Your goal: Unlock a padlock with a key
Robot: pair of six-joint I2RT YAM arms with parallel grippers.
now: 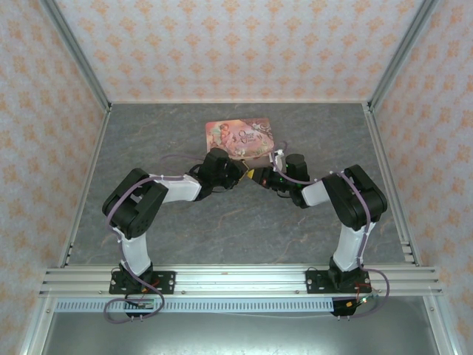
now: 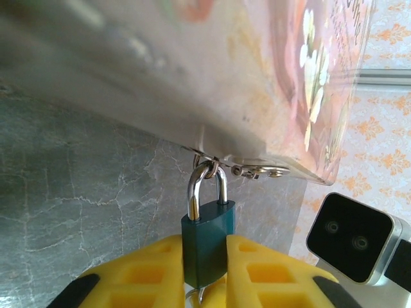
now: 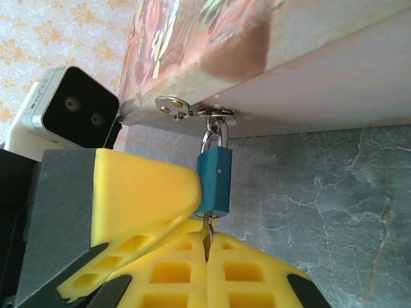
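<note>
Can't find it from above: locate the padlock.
In the left wrist view the padlock hangs from the pink box's latch, pinched between the left gripper's fingers, the right gripper holding the key at its base.

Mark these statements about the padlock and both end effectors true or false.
1. The padlock hangs from the hasp of the pink box. True.
2. The left end effector clamps the padlock's body from both sides. True.
3. The shackle has sprung open. False: both legs sit in the body, looped through the hasp.
4. The right end effector is wide open. False: it is shut, pinching the key just under the padlock.
</note>
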